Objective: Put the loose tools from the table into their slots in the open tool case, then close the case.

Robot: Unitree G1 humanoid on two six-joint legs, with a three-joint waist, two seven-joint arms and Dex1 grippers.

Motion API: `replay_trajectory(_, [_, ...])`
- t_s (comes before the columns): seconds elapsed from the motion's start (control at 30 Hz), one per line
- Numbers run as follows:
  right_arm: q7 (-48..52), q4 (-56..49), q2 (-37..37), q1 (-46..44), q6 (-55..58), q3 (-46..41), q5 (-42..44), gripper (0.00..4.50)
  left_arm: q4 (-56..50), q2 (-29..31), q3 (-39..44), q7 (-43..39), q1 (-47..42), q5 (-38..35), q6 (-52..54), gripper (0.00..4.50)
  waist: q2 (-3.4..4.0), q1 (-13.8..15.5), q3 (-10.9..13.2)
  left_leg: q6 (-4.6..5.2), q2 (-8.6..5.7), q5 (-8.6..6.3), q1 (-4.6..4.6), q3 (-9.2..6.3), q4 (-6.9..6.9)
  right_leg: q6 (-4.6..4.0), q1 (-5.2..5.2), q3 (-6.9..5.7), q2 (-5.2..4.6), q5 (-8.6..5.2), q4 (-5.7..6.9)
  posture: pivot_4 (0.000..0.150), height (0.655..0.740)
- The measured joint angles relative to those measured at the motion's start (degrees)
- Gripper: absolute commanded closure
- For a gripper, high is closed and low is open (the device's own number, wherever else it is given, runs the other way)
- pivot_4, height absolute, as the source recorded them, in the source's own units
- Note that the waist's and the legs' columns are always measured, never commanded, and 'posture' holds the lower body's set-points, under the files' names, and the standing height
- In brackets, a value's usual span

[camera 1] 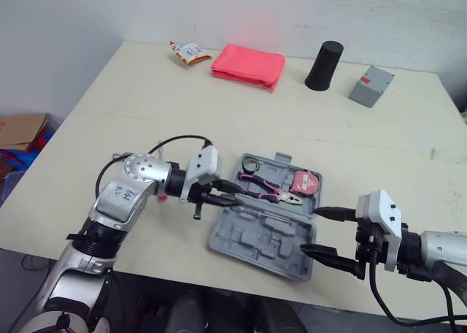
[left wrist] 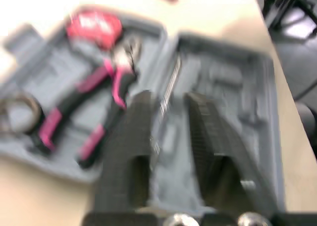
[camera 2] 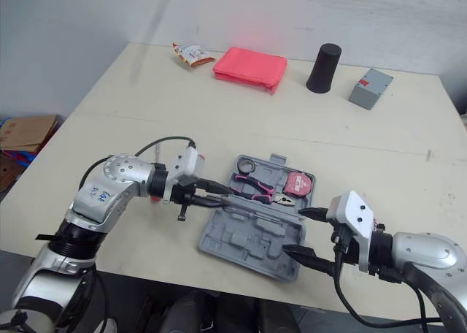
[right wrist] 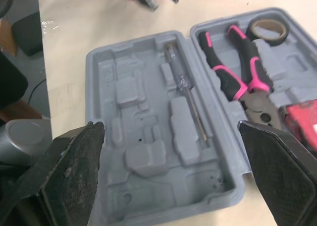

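Right wrist view shows the screwdriver [right wrist: 188, 87] lying in the near half of the open tool case [right wrist: 148, 137], pliers [right wrist: 233, 72] in the far half, so loading looks partly done. The left gripper [camera 1: 228, 196], fingers nearly closed, hovers over the screwdriver, which may not be fully seated. Once the remaining tools are in, the right gripper [camera 1: 312, 231], spread wide at the case's right end, must fold that half shut.

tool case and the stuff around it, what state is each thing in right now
tool case: open, lying flat
pliers: seated in the far half
screwdriver: lying in the near half
left gripper: nearly closed, over the case
right gripper: open wide at the case's right end
black cylinder: upright
pink cloth: folded
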Motion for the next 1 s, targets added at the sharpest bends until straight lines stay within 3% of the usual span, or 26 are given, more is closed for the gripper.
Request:
replay_trajectory(0.57, [-0.71,0.77,0.47,-0.09,-0.05,1.17,-0.02,0.0,15.25,-5.74,-7.58,-2.01,-2.14,10.18,-8.24,4.47,0.0,-0.23,0.0,-0.06,0.03,0.04,0.01,0.0,0.01,0.0,-0.06,0.03,0.05,0.0,0.1,0.15,0.7348])
replay_trajectory(1.0, [-1.33,0.75,0.72,0.43,-0.34,1.17,-0.09,0.0,16.66,-6.1,-9.51,-2.81,-4.52,13.6,-8.95,4.47,-0.01,-0.26,-0.02,-0.06,0.03,0.03,0.11,0.0,0.0,0.0,0.04,0.03,0.05,0.0,0.1,0.15,0.7348])
